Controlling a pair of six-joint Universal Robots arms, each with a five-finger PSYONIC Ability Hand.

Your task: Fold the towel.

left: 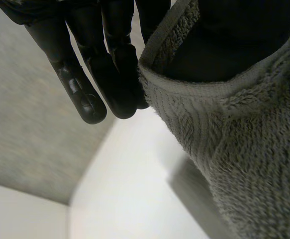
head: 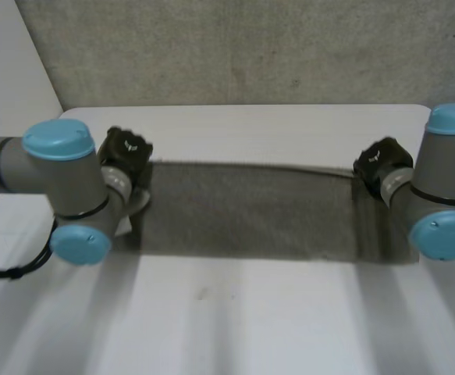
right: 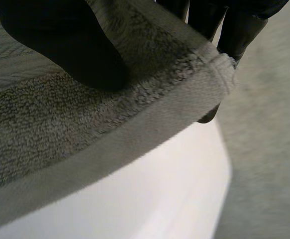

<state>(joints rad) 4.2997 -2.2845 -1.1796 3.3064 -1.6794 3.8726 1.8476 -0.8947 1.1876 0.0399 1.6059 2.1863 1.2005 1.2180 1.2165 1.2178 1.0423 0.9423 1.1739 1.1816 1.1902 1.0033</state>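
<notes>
The grey towel [head: 250, 211] is stretching out taut between the two arms above the white bench [head: 250, 320]. The right robot hand [head: 382, 166] is pinching one corner, its thumb [right: 70, 50] pressing on top and its fingers [right: 237, 35] lying underneath. The left robot hand [head: 127, 152] is gripping the opposite end, and its straight fingers [left: 110, 74] seem to be clamping the hem against the thumb. Both pinches are sitting close to the hem, so I am judging slippage the main risk: a pull outward could tug a corner free and leave the fold skewed.
</notes>
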